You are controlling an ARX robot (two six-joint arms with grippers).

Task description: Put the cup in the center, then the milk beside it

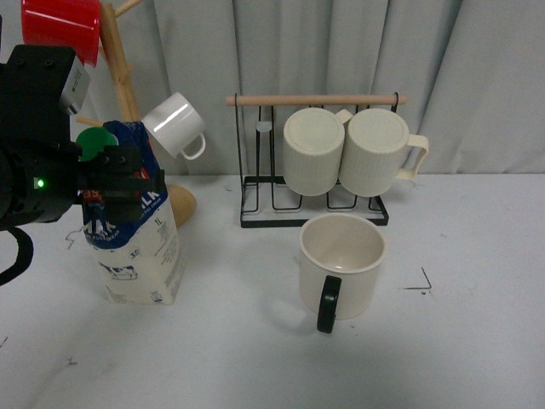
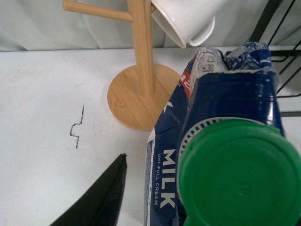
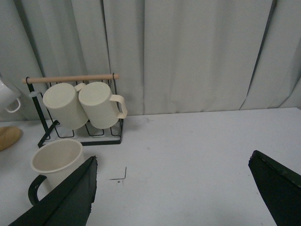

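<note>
The cup (image 1: 341, 260) is a wide cream mug standing upright on the white table, its black loop handle (image 1: 328, 304) turned toward me; no face drawing shows. It also shows in the right wrist view (image 3: 56, 160). The milk (image 1: 140, 256) stands upright at the left, with a blue top and a cow picture below. My left gripper (image 1: 119, 183) is open and straddles the carton's top. In the left wrist view the green cap (image 2: 240, 179) fills the near space and one dark finger (image 2: 101, 197) stands clear of the carton (image 2: 164, 179). My right gripper (image 3: 171, 165) is open and empty above bare table.
A wooden mug tree (image 1: 128, 94) holds a red cup (image 1: 61, 30) and a small white mug (image 1: 174, 125) behind the milk. A black wire rack (image 1: 255, 183) carries two ribbed cream mugs (image 1: 315, 152) behind the cup. A corner mark (image 1: 423, 281) lies right of the cup.
</note>
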